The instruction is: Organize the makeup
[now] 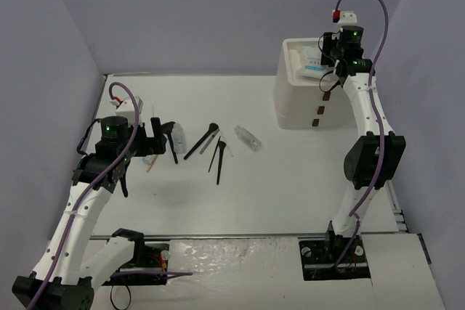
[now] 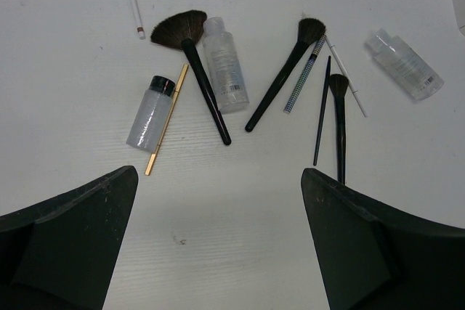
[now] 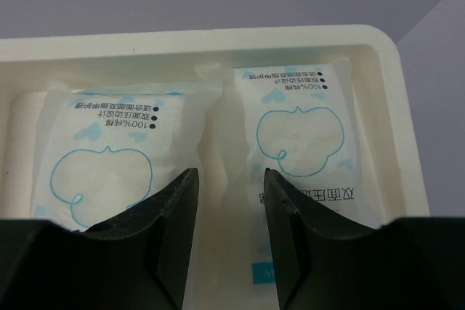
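On the white worktop [image 1: 290,179], brushes [image 2: 207,96] and clear bottles [image 2: 225,67] lie loose beneath the wide-apart, empty left jaws, both sachets [image 3: 109,150] sit in the box's top tray [image 3: 218,41] under the right jaws, narrowly apart on nothing, so sorting seems part done and next the right must close again at the sachets.

The worktop [image 2: 240,252] is white and matt, with a faint fine grain. The brushes [image 2: 208,96] have glossy black handles and soft dark hair. The vials [image 2: 225,67] are clear, smooth, shiny plastic. The thin stick [image 2: 166,125] looks golden; wood or metal, hard to tell. The two sachets [image 3: 109,143] are crinkled white film, slightly glossy, printed in blue. The box [image 3: 378,56] is smooth cream plastic. The left gripper [image 2: 218,173] has matt black fingers [image 2: 65,245].
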Robot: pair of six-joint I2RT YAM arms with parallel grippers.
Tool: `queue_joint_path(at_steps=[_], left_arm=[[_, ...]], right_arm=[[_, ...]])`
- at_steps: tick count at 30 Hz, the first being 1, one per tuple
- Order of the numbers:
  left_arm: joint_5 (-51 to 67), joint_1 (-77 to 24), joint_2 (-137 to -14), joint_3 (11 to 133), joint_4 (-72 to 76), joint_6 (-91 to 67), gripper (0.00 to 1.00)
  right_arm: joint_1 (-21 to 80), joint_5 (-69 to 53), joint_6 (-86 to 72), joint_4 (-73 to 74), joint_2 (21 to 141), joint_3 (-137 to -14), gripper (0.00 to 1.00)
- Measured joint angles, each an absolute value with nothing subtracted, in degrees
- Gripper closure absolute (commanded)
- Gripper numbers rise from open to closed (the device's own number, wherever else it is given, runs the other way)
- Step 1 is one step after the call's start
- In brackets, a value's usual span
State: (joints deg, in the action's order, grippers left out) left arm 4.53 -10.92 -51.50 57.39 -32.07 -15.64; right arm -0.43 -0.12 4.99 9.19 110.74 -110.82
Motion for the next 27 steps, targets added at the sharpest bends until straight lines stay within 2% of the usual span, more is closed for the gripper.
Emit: queue_joint_path(at_steps=[11,17,24,25,27], left_arm=[[4.7,-10.4,-52.0,57.4,-32.1,-15.6,0.06],[5.1,-10.1,-51.9,57.4,-32.0,-15.7,0.06],[5.2,-9.9,-51.0,57.4,-32.0,-15.6,0.06],[5.2,-9.9,-50.9,57.4,-32.0,-15.5,0.06],[5.1,-9.9,-50.6,57.4,-32.1,-15.2,0.06]], right_arm=[[2.1,-2.9,8.1,7.7,110.8,-112.5,0.48],[1.9,-3.7,8.4,6.6,101.8,-103.5,0.41],[1.1,-4.2,7.2,-0.8,78.8,-80.6,0.04],[1.1,-4.2,6.9,-1.0,75.3,-76.9,0.01],[0.9,-4.2,5.6,-2.2,70.1,-71.1,0.00]])
